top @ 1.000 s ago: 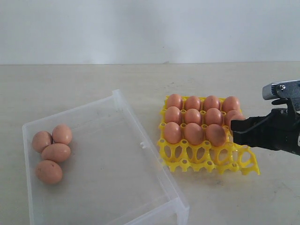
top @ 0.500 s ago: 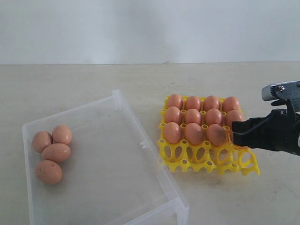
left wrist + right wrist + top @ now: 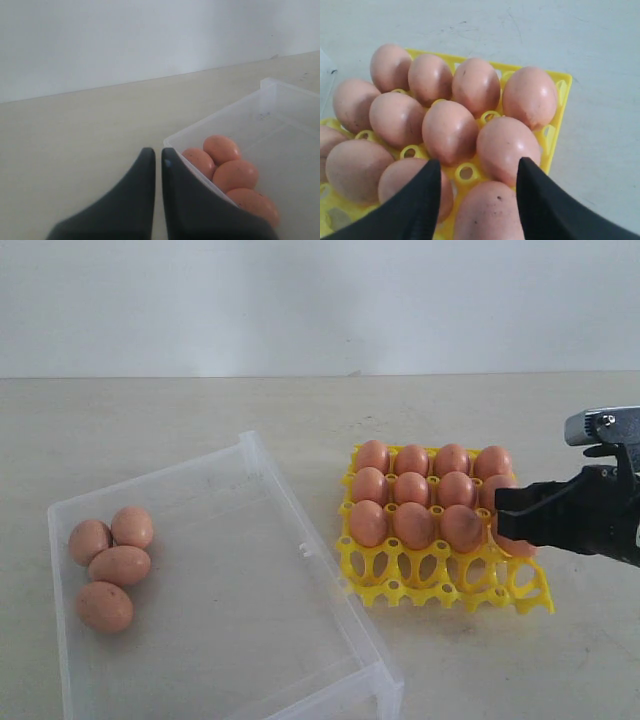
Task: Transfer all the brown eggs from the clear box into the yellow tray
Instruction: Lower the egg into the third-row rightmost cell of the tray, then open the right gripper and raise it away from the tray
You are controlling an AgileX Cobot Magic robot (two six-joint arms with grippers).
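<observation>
The right claw (image 3: 476,165) hangs over the right edge of the yellow tray (image 3: 445,590), which sits toward the right side of the bench (image 3: 200,410). Its two dark fingers stand about an egg's width apart and straddle one brown egg (image 3: 487,215) at the right end of the tray's third row. One finger lies against that egg's flank, while a sliver of yellow shows beside the other. Whether the pads press the egg or stand just clear of it cannot be told from these views, nor whether the egg is fully seated in its cup. Counting this one, twelve eggs fill the three rows farthest from the camera. The front row of cups (image 3: 440,570) along the tray's near edge is bare.

The coming move turns on the four brown eggs left in the box (image 3: 120,565). They are bunched against the left wall of the clear box (image 3: 275,485), well apart from the right claw, with the whole width of the box and the tray between them. All four lie on their sides and touch one another. The middle one has its long axis roughly across the box, and the others are angled differently.

The left claw (image 3: 158,155) is much the nearer. It sits well above the table, just outside the box corner beside that cluster, with its fingers drawn almost together and nothing between them. Judging by this, a pick from the cluster would suit the left arm better, though the tight packing leaves little room for a finger.
</observation>
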